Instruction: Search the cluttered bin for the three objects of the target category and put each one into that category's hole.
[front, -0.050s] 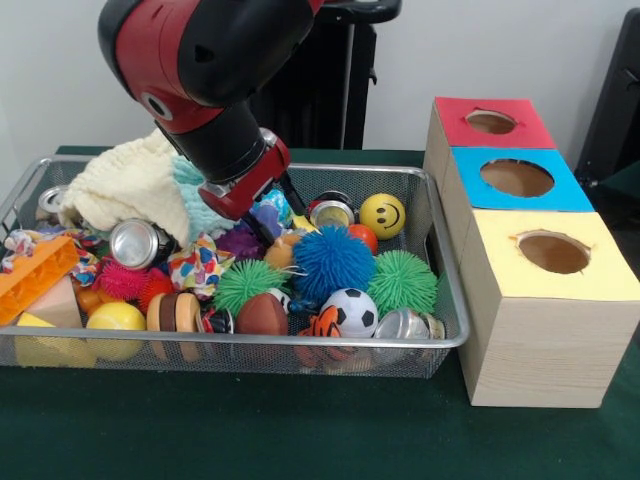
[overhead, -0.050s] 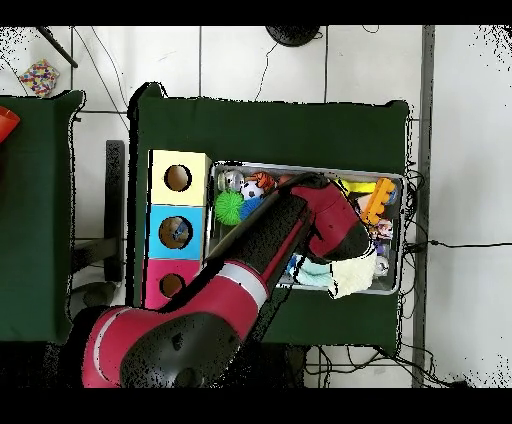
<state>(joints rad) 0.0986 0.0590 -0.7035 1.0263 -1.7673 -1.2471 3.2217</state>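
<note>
- Gripper (front, -0.050s: 272, 228) reaches down into the wire bin (front, -0.050s: 440, 262), centre of the front view, among the toys. It's open; the tips are down in the clutter.
- Target category unstated. Likely candidates are balls: blue spiky ball (front, -0.050s: 332, 262) just right of the gripper, two green spiky balls (front, -0.050s: 246, 283) (front, -0.050s: 402, 281), soccer ball (front, -0.050s: 350, 311), smiley ball (front, -0.050s: 382, 215).
- Spiky ones look soft, light and squashy: pinch across the middle. Smooth balls may slip.
- Three-hole box (front, -0.050s: 530, 265) stands right of the bin.

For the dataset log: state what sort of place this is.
Most likely a robotics lab test station: a wire bin of mixed toys and cans, a three-hole sorting box on a green-covered table, cables across the tiled floor.
</note>
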